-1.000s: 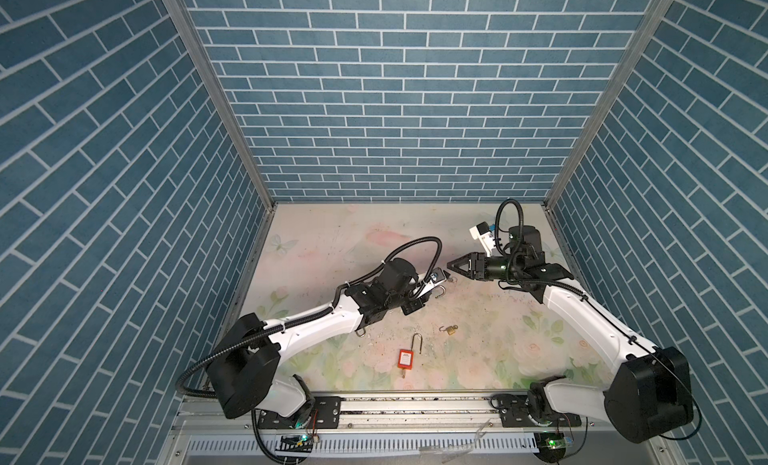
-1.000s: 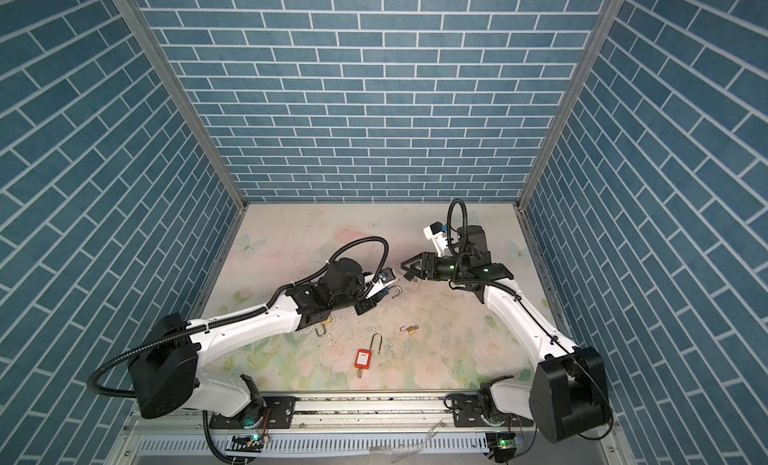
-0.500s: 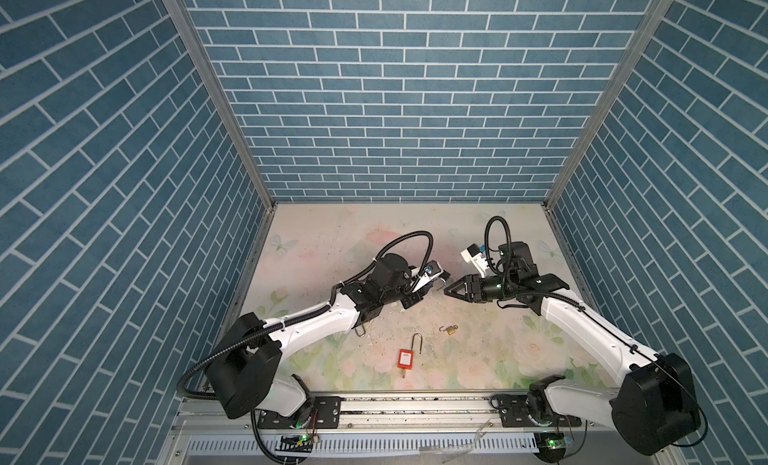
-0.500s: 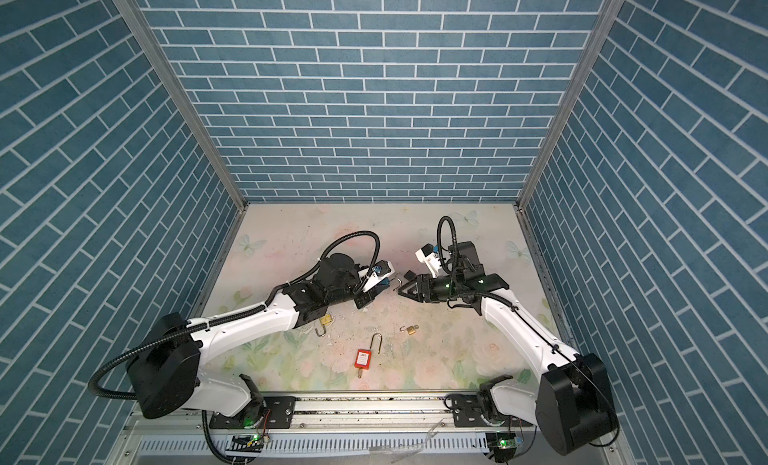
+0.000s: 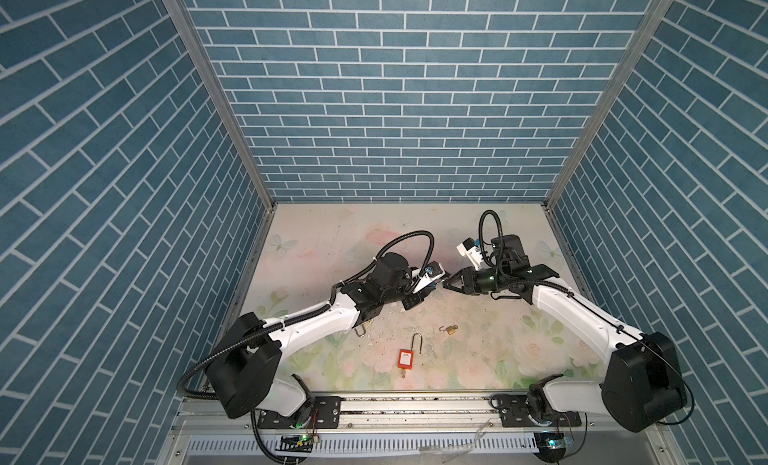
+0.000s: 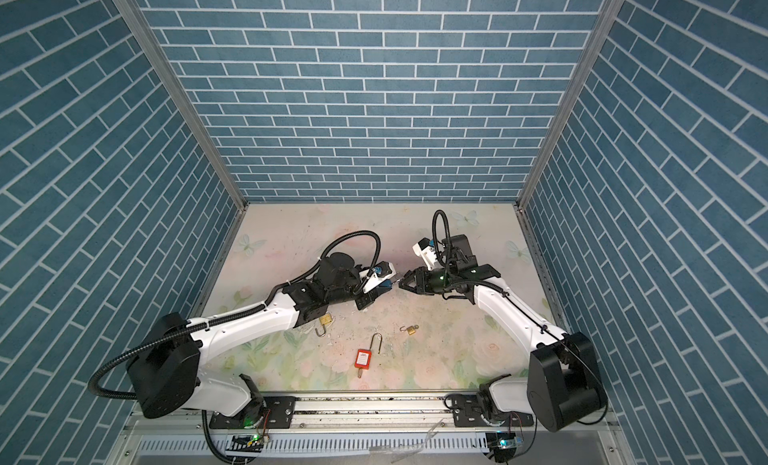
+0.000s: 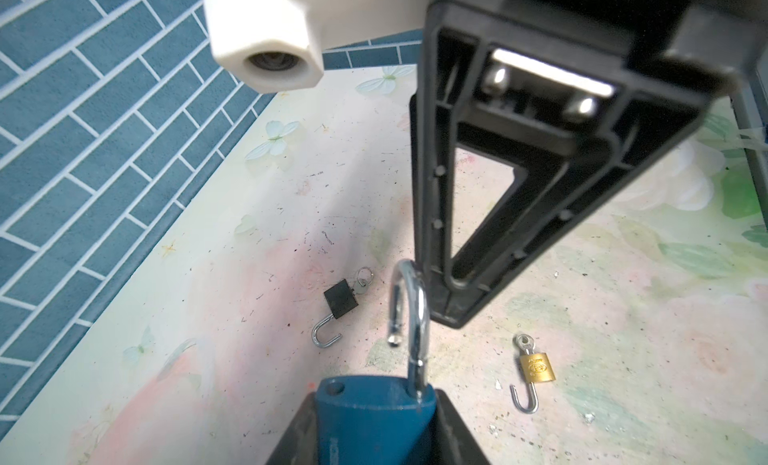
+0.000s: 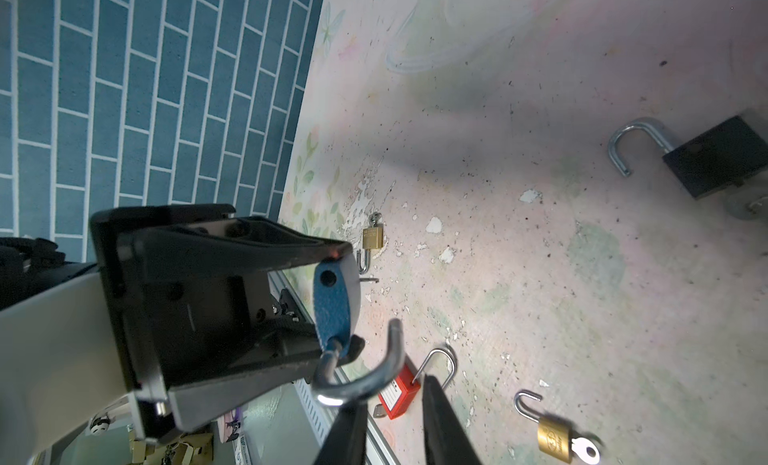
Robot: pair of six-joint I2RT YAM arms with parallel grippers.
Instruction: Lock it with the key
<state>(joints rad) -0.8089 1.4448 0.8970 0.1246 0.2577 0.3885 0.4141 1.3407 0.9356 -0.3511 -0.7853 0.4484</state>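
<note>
The blue padlock (image 7: 374, 421) is off the counter (image 5: 332, 234), clamped by its body in the left gripper (image 8: 349, 296). Its steel shackle (image 7: 417, 317) is swung open and points out past the gripper's tips. It looks like a solid metal block, heavy for its size and fully rigid, and the textured painted body should give a grip some bite. The polished shackle is the slippery part and it pivots on its long leg. I judge a push is best placed on the crown of the bend, square toward the body, once the free leg is lined up over its hole (image 7: 334, 387). The right gripper (image 8: 392, 394) sits just beside that bend, its jaws set narrow but apart with nothing seen between them. One of its tips touches or nearly touches the shackle; I cannot tell which. The padlock's keyway end is buried inside the left gripper, so whether a key sits in it cannot be seen. On the counter below the blue padlock lie a black padlock (image 7: 340, 303) and a small brass padlock (image 7: 536, 367), both open, each with what looks like a key in it. A red padlock (image 5: 406, 357) lies further from the blue padlock, toward the robot bases. Another brass padlock (image 6: 325, 318) is half covered by the left arm.
</note>
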